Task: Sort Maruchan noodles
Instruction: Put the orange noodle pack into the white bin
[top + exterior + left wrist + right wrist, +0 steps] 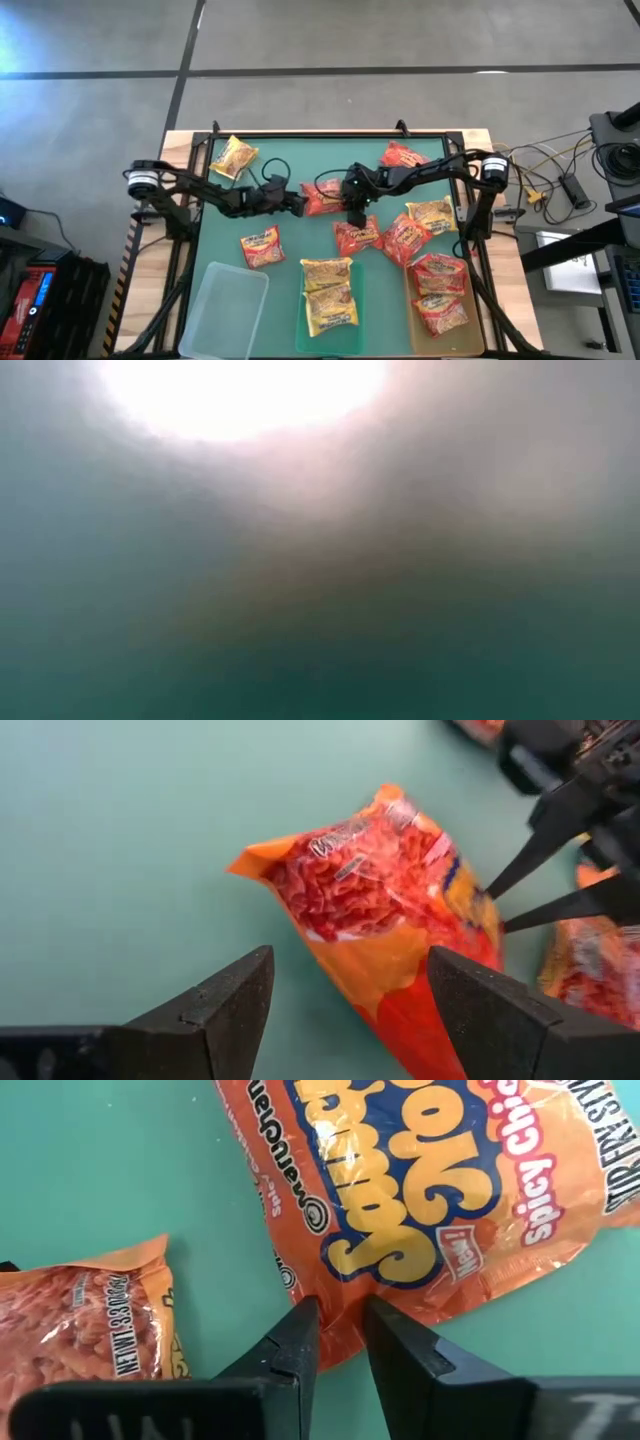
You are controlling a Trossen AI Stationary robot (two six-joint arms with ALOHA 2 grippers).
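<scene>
Maruchan noodle packets lie on the green mat. My left gripper (298, 204) reaches in from the left and is open. Its fingers stand on either side of the near end of a red-orange packet (380, 910) at the mat's middle (322, 197). My right gripper (355, 215) comes from the right, points down, and is shut on the same red-orange packet (357, 237), labelled "Spicy Chicken" (430, 1190). Yellow packets (328, 293) fill the middle tray and red ones (440, 293) the right tray. The low view shows only blur. My right gripper pinches the Spicy Chicken packet's edge (338, 1312) between its two fingers, coming from above and pointing down. The packet lies flat on the mat, spreading away from the fingers toward my left gripper.
A clear tray (225, 300) sits at the near left. Loose packets lie at the far left (235, 157), near left (262, 247), far right (402, 155) and right (430, 213), (405, 240). Both grippers work close together at the middle.
</scene>
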